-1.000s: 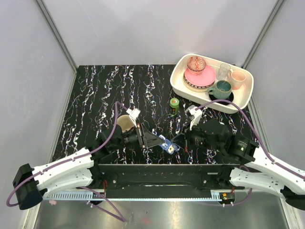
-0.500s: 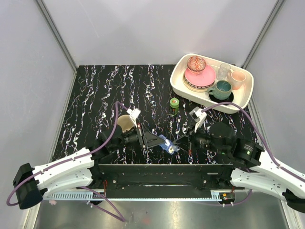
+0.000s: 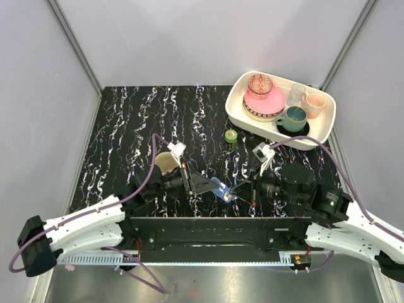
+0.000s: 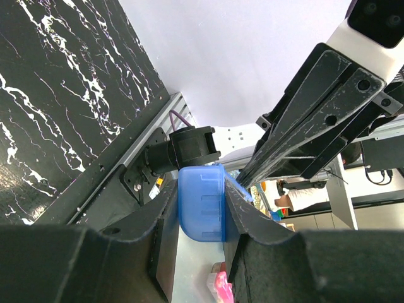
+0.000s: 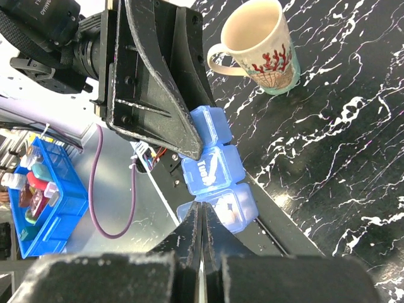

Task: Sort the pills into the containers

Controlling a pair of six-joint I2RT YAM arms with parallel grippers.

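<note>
Right arm has drawn its wrist rightward since a second ago, and the right gripper [image 3: 238, 187] now points tip-first at the blue pill box [image 3: 222, 189], which has shifted slightly. The left gripper [image 3: 211, 185] clamps that box by one end over the near edge of the black marbled table [image 3: 139, 126]. Only the right wrist view shows three compartments, something pale in the end one, and the right fingers pressed together at that compartment. The left wrist view shows just the box's rounded end between the pads. A beige mug [image 5: 259, 44] stands beside the left arm.
</note>
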